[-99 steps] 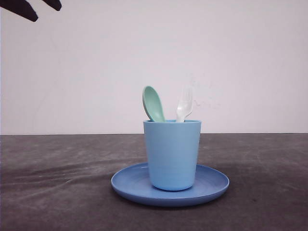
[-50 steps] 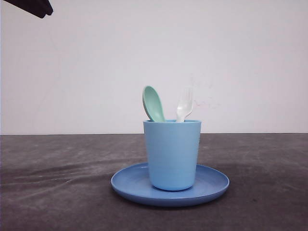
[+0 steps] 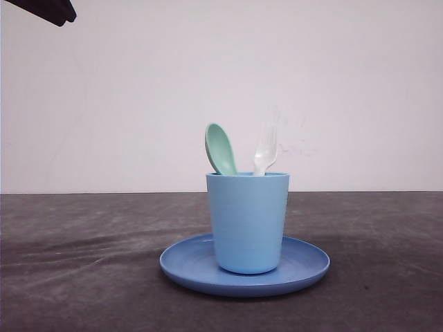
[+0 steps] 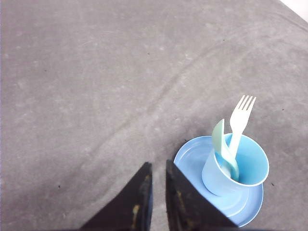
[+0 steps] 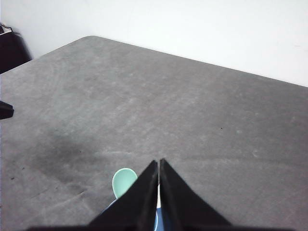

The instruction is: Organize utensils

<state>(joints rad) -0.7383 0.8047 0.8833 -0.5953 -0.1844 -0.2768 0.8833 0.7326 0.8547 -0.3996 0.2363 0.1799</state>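
Fork (image 3: 266, 149) and spoon (image 3: 220, 149) both stand heads up inside the light blue cup (image 3: 248, 223), the white fork beside the mint-green spoon; the cup sits upright on the round blue plate (image 3: 304, 266); the plate rests on the dark grey table (image 3: 83, 263); the left gripper (image 4: 157, 166) hangs high, its jaws almost shut and holding nothing, with the cup off to one side of them; the right gripper (image 5: 159, 163) has its jaws pressed together and empty, with the spoon's bowl just below them.

Spoon (image 3: 220, 148), fork (image 3: 265, 150) in cup (image 3: 247, 221)
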